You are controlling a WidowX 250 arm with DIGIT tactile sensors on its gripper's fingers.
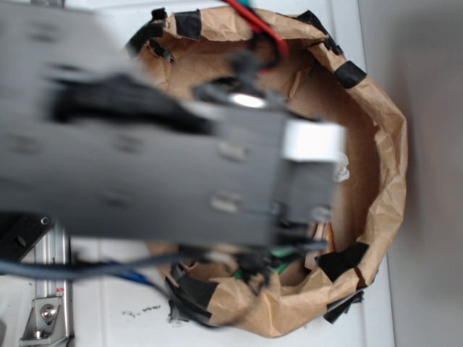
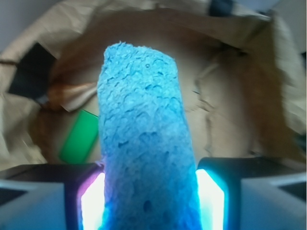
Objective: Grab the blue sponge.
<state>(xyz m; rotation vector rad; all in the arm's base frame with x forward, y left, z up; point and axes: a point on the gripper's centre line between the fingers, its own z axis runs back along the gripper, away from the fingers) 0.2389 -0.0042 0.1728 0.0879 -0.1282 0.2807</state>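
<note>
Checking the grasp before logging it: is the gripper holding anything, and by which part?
Yes. The gripper is shut on the blue sponge, pinching its near end between the two fingers, with the rest sticking out above the paper-lined bin.

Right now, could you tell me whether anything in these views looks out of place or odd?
Nothing looks amiss. The gripper is shut on the blue sponge, held above the crumpled brown paper enclosure, and the green block lies flat on its floor.
</note>
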